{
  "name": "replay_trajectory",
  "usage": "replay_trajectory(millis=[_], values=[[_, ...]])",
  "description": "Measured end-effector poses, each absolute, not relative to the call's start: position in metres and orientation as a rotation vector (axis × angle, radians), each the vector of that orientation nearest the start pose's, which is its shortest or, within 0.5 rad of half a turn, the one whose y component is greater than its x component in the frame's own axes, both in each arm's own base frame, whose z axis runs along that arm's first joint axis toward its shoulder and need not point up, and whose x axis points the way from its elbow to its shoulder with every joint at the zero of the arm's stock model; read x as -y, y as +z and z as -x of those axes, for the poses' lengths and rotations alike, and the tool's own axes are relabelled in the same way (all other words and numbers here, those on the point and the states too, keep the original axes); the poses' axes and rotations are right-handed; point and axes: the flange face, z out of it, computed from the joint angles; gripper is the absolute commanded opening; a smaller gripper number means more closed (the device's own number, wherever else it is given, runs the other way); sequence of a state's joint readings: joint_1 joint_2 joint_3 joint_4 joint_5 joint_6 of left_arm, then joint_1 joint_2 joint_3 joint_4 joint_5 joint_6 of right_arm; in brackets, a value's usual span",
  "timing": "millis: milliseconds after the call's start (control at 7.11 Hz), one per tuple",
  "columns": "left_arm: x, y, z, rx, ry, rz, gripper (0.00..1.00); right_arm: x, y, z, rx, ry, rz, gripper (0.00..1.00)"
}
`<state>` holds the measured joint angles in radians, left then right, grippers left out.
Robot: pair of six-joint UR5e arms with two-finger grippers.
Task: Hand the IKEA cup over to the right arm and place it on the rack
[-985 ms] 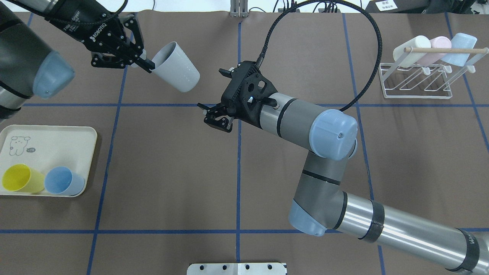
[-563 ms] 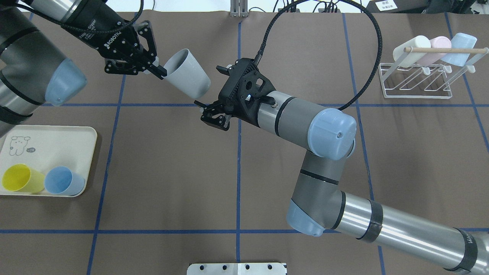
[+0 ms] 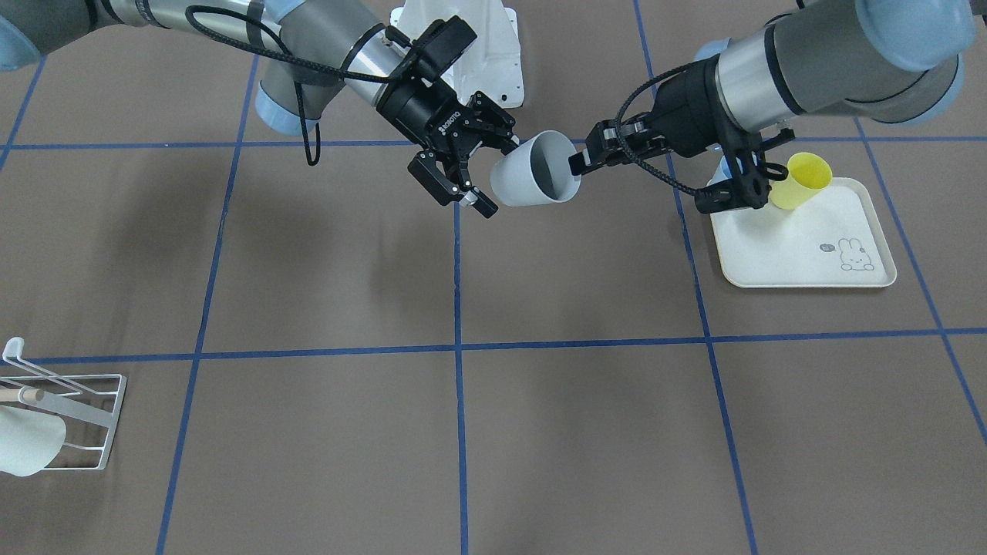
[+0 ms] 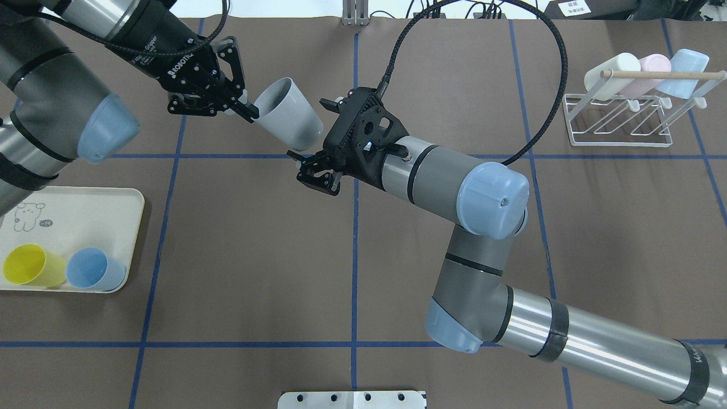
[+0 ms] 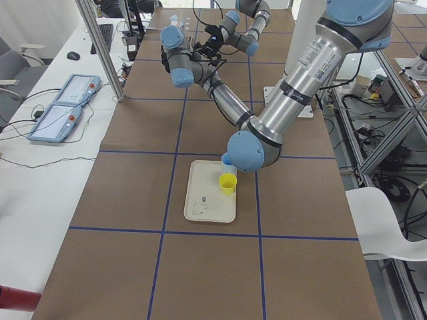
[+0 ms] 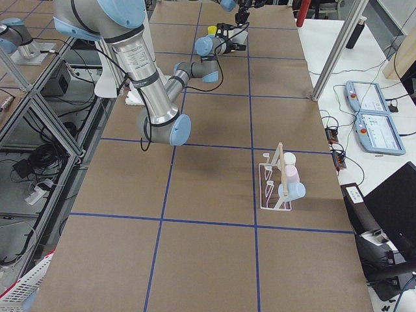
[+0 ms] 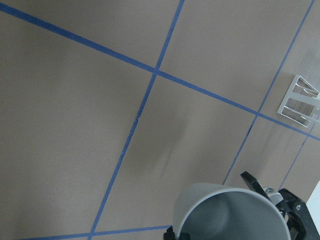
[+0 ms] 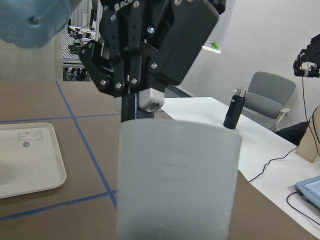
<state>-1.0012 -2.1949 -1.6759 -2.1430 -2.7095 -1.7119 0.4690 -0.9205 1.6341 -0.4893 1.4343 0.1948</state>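
**Grey cup hangs between two robot claws, handover not yet made**

In the overhead view, upper left of centre, the left gripper (image 4: pixel 250 112) pinches the rim of the grey IKEA cup (image 4: pixel 289 119), which hangs tilted above the table (image 4: pixel 255 255); the right gripper (image 3: pixel 501 176) is spread wide, its jaws either side of the cup's closed base, with no contact visible; the white rack (image 4: pixel 619 144) sits at far upper right, three cups (image 4: pixel 647 68) already on it. Likely risks: if the left claw lets go before the right has clamped, the cup would fall; a hold too near the tapered base could slip off.
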Motion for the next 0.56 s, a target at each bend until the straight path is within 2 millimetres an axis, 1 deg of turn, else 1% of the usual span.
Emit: replay_trajectory(millis=[281, 563], values=[[0.5325, 0.1604, -0.2947, -1.409, -0.186, 0.391, 0.00, 0.4141, 0.1237, 0.4936, 1.023, -0.524, -1.513, 0.99], [0.5308, 0.1595, -0.2975, -1.409, -0.180, 0.392, 0.00, 0.4134, 0.1228, 0.4934, 1.024, -0.524, -1.515, 0.91]])
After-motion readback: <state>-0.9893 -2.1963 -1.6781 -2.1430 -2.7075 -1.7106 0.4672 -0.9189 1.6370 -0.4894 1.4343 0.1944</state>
